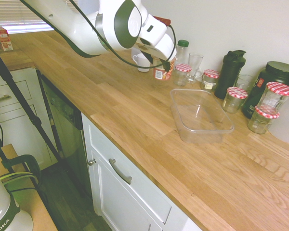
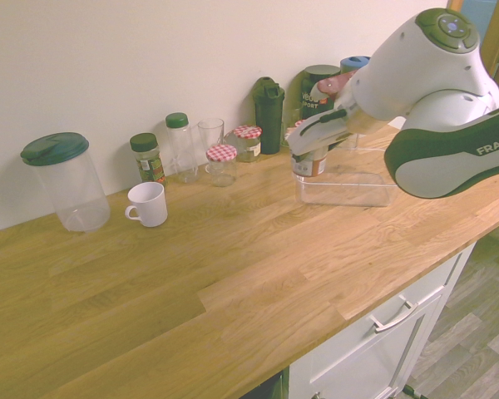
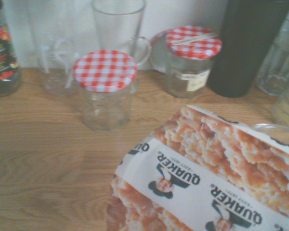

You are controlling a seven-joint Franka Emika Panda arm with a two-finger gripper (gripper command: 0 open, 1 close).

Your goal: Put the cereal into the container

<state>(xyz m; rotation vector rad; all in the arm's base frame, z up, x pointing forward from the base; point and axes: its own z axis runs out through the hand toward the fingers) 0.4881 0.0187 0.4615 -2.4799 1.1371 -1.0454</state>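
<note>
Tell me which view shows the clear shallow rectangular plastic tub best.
The first exterior view: the clear shallow rectangular plastic tub is whole and unobstructed. The second exterior view shows it partly behind the arm; the wrist view shows no clear sign of it.

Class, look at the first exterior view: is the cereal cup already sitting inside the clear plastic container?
No: the container holds nothing, and the cereal cup hangs in the gripper above the counter, off to its side.

Open counter in front, clutter along the wall.
Your way over the tub (image 1: 202,126) is clear; jars (image 1: 182,74), a glass (image 1: 194,65) and bottles (image 1: 229,73) crowd its far side.
</note>
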